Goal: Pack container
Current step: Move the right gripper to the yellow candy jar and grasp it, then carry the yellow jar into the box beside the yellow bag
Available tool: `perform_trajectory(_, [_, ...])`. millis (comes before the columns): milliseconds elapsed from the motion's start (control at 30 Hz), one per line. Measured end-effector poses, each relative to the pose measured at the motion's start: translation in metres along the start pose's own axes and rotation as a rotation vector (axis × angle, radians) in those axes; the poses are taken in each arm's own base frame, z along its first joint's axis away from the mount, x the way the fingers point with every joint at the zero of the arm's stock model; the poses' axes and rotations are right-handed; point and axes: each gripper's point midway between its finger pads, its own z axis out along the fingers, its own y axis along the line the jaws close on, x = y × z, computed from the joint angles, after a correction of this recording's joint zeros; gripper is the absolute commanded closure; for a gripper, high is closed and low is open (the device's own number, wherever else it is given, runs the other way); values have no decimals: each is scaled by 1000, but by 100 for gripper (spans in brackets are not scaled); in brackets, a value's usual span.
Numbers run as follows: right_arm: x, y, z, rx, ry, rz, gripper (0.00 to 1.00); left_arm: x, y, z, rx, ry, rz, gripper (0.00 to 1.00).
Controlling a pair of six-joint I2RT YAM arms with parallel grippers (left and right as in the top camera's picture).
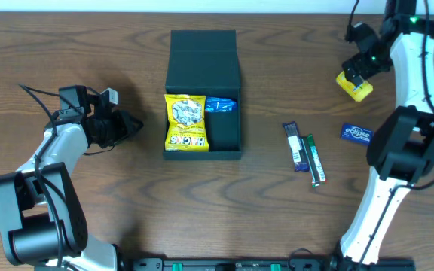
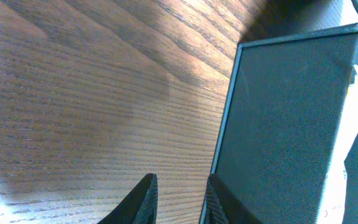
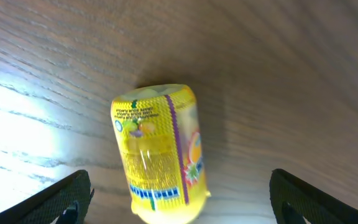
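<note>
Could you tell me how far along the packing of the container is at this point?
Done: a yellow chip bag and a blue packet lie in the open container. In hand: the right gripper hovers over a yellow pack, jaws open, not yet gripping. Left: that pack, two bars and a dark blue packet on the table. The left gripper sits empty beside the container.

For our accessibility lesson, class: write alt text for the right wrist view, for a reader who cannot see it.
A yellow snack packet lies on a wooden table, below the right gripper, whose two dark fingers stand wide open on either side of it, not touching it.
</note>
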Motion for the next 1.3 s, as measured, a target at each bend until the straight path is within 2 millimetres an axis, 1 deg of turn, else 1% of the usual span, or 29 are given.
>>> perform_trajectory(133, [6, 6, 22, -34, 32, -3, 13, 0, 0, 0, 0, 0, 0, 73])
perform_trajectory(200, [9, 8, 31, -48, 47, -5, 13, 0, 0, 0, 0, 0, -2, 73])
perform_trajectory(333, [13, 12, 44, -67, 66, -5, 14, 0, 0, 0, 0, 0, -12, 73])
perform_trajectory(500, [14, 13, 49, -73, 72, -5, 18, 0, 0, 0, 0, 0, -14, 73])
perform_trajectory(700, [13, 12, 50, -69, 67, -6, 24, 0, 0, 0, 0, 0, -14, 73])
perform_trajectory(800, [13, 13, 53, -69, 67, -7, 31, 0, 0, 0, 0, 0, -14, 73])
perform_trajectory(900, [19, 17, 60, -79, 80, -8, 37, 0, 0, 0, 0, 0, -14, 73])
perform_trajectory(1000, [21, 20, 63, -88, 89, -4, 41, 0, 0, 0, 0, 0, -14, 73])
perform_trajectory(1167, [21, 20, 63, -88, 89, 0, 46, 0, 0, 0, 0, 0, -15, 73])
perform_trajectory(1300, [21, 19, 63, -86, 88, 11, 47, 0, 0, 0, 0, 0, -14, 73])
